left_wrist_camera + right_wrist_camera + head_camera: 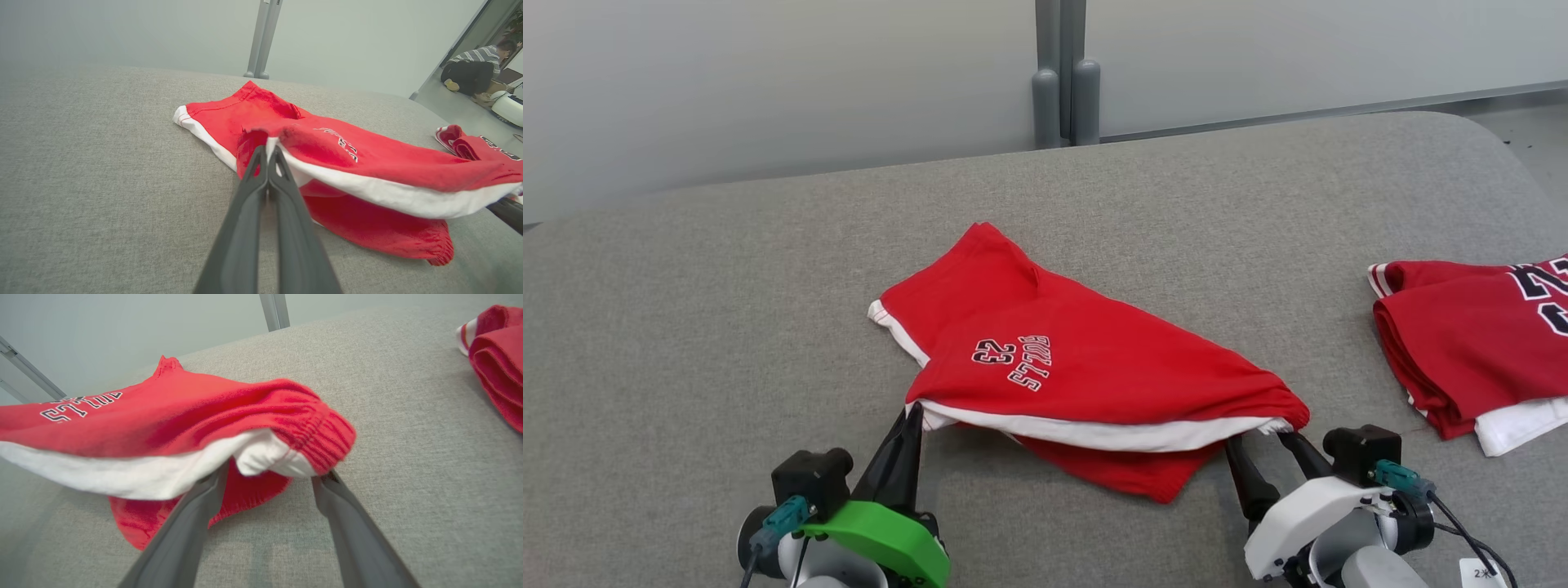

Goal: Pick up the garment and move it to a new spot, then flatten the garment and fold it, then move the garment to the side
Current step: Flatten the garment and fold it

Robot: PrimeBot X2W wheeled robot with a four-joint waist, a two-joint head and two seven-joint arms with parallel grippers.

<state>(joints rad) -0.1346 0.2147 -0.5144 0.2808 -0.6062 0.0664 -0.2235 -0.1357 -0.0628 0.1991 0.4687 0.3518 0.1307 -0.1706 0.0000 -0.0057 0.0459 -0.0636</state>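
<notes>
- Pinching the white edge of the red cotton shorts (1086, 371) with dark lettering, our left gripper (913, 415) is clamped tight.
- Our right gripper (1258, 439) stands wide, the gathered corner draped across its fingertips.
- The shorts spread ahead of both.

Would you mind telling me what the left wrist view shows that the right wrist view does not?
Left wrist view: the left gripper shut on a corner of the red shorts, and a person crouching far off. Right wrist view: the right gripper open, its fingers either side of the bunched cloth. Both: the shorts, the folded red garment and the grey surface.
</notes>
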